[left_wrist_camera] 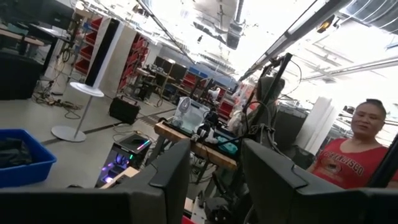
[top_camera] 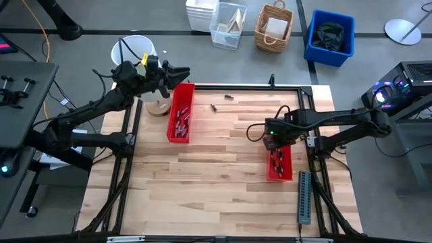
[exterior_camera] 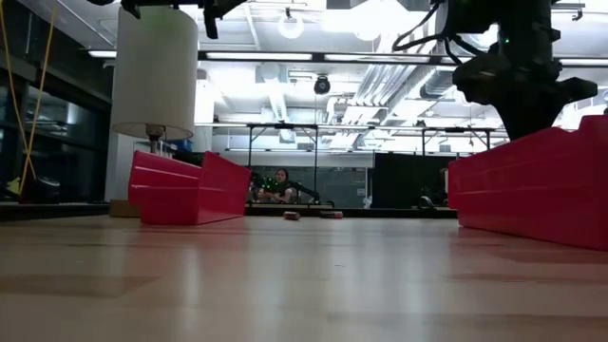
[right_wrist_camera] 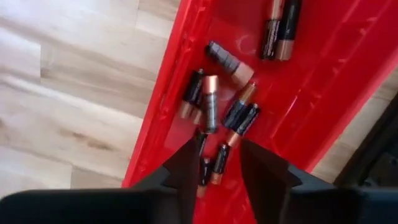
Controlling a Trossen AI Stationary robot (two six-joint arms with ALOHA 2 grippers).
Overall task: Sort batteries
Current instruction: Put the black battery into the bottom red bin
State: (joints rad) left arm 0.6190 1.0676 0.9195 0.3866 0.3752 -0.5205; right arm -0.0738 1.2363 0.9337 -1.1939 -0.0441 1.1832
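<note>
Two red trays lie on the wooden table. The left tray [top_camera: 181,111] holds several batteries [top_camera: 179,125]. The right tray [top_camera: 279,162] holds several dark and copper batteries [right_wrist_camera: 214,106] that lie loose on its floor. My right gripper [right_wrist_camera: 217,171] points down over the far end of that tray [right_wrist_camera: 186,37], open; the batteries lie below its fingertips, apart from them. My left gripper [top_camera: 181,73] hangs high above the left tray's far end, pointing out into the room, open with nothing between its fingers [left_wrist_camera: 171,174]. Two loose batteries [top_camera: 213,107] [top_camera: 228,97] lie on the table's far middle.
A long grey ridged strip [top_camera: 304,197] lies at the table's near right corner. A wooden disc [top_camera: 159,108] sits left of the left tray. Beyond the far edge stand a white bucket [top_camera: 135,50], a basket [top_camera: 274,28] and a blue bin [top_camera: 330,37]. A person [left_wrist_camera: 351,155] shows in the room.
</note>
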